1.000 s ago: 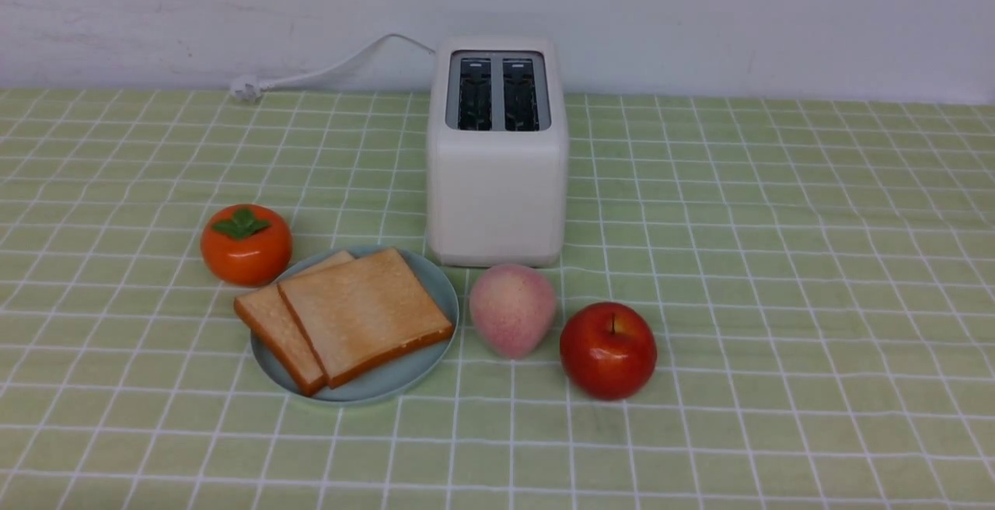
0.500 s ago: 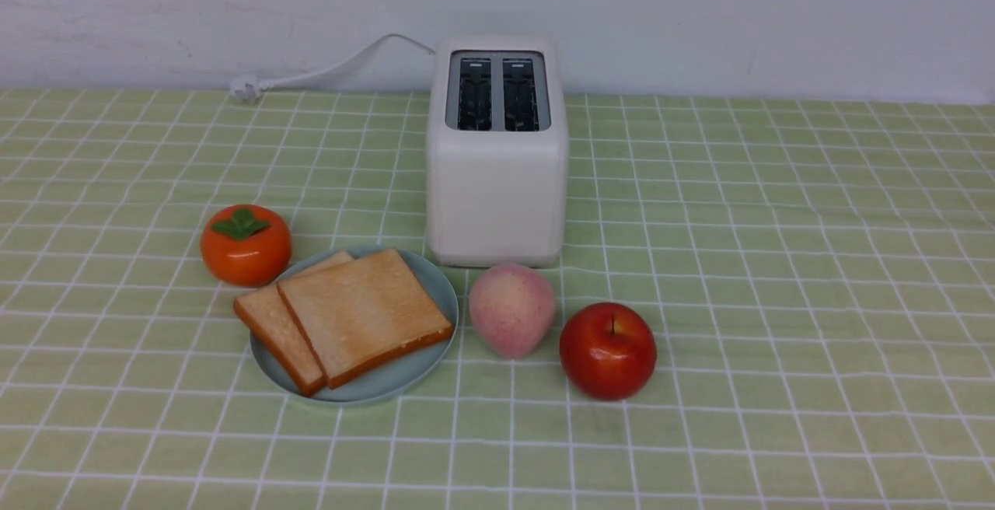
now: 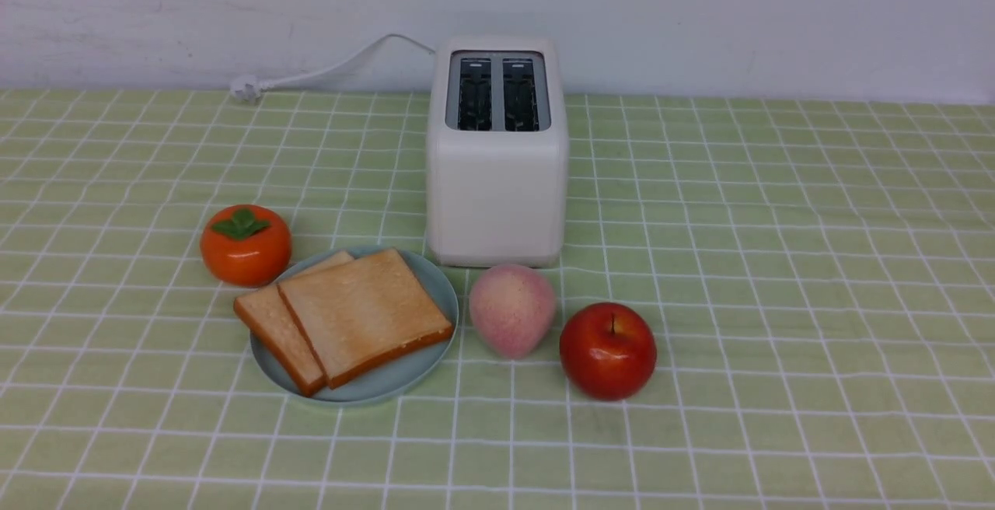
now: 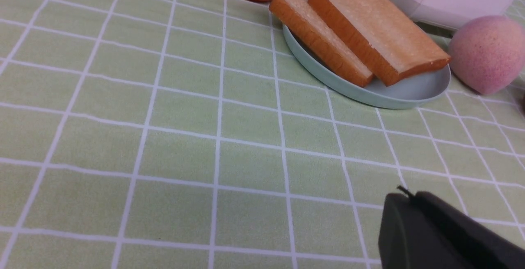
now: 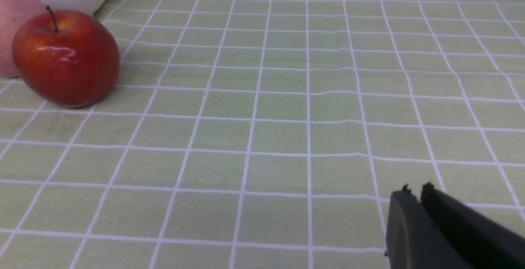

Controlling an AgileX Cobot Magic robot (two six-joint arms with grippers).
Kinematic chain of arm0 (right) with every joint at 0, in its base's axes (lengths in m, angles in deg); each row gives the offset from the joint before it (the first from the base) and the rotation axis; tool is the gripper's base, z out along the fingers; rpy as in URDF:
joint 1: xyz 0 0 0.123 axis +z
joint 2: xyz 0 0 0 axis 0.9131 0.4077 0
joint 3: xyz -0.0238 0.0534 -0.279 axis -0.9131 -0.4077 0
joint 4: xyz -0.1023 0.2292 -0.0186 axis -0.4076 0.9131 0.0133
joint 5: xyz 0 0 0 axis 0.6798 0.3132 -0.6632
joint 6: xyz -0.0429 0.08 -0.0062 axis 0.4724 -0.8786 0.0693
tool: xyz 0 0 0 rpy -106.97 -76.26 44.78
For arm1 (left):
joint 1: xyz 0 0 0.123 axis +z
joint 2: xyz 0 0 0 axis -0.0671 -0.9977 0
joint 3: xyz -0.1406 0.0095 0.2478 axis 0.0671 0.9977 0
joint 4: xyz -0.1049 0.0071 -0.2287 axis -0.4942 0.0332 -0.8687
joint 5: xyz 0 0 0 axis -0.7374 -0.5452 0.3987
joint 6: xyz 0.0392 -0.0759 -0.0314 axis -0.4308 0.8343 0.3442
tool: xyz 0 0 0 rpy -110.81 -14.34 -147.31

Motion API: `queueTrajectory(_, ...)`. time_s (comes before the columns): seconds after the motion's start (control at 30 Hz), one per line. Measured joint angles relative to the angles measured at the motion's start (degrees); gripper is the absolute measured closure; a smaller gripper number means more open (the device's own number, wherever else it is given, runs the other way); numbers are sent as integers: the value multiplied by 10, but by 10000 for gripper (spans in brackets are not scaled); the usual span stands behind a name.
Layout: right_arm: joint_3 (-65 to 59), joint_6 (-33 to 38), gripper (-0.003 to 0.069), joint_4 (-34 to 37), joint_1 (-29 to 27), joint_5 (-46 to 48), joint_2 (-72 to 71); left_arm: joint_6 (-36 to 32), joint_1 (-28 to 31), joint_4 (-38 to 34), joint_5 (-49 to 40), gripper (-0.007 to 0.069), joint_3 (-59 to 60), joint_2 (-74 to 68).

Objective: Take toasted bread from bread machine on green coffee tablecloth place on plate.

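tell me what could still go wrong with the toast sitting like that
1. The lower slice sticks out past the plate rim on the left, so a nudge might tip it onto the cloth.
2. The top slice leans on it and could slide.
3. The persimmon and peach crowd the plate, leaving little room to fix things.

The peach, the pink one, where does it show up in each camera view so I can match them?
Front view: the peach sits at centre, in front of the toaster, between the plate and the apple.
Left wrist view: far right, upper part, beside the plate's rim.
Right wrist view: only a sliver at the left edge, behind the apple.
Shared landmark: the toaster.
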Motion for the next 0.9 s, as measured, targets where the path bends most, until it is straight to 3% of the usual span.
queueTrajectory(0.9,0,0,587,0,0,0,0,0,0,1,0,632,0,0)
